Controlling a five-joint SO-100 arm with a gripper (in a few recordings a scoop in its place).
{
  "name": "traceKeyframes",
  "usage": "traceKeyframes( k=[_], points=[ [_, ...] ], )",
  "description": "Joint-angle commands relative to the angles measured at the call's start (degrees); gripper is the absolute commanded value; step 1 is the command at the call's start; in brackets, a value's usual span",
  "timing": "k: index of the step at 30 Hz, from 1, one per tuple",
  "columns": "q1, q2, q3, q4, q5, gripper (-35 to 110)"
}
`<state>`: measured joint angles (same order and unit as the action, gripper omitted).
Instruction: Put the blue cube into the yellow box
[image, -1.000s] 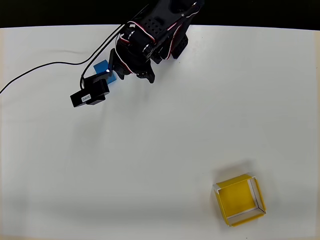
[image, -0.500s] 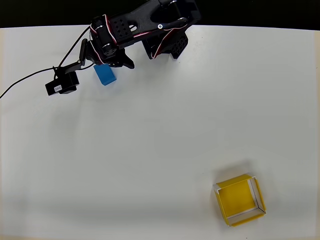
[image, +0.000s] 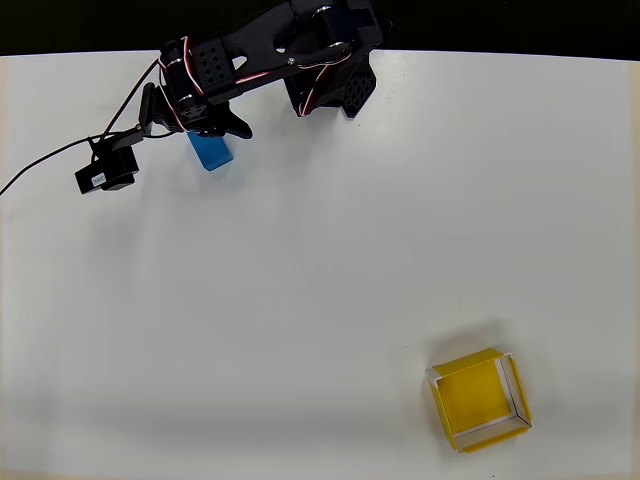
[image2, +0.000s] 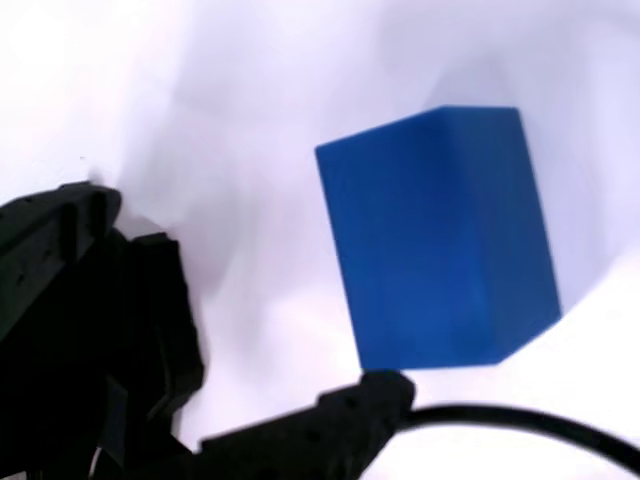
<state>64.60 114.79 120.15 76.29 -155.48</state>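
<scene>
White table under a black backdrop.

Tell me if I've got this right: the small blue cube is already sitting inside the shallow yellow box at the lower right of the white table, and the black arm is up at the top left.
Not quite. In the overhead view the small blue cube sits on the white table at the top left, beside the black arm, not inside the shallow yellow box. The box itself is at the lower right, as you said.

Blue cube top edge under gripper.
</scene>
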Motion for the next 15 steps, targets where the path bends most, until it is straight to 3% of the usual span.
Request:
traceKeyframes(
  k=[1, 15],
  points=[
    [1.49, 0.35, -5.1, -2.37, -3.25, 53],
    [-0.26, -7.82, -3.52, -10.55, -6.86, 55]
  ],
)
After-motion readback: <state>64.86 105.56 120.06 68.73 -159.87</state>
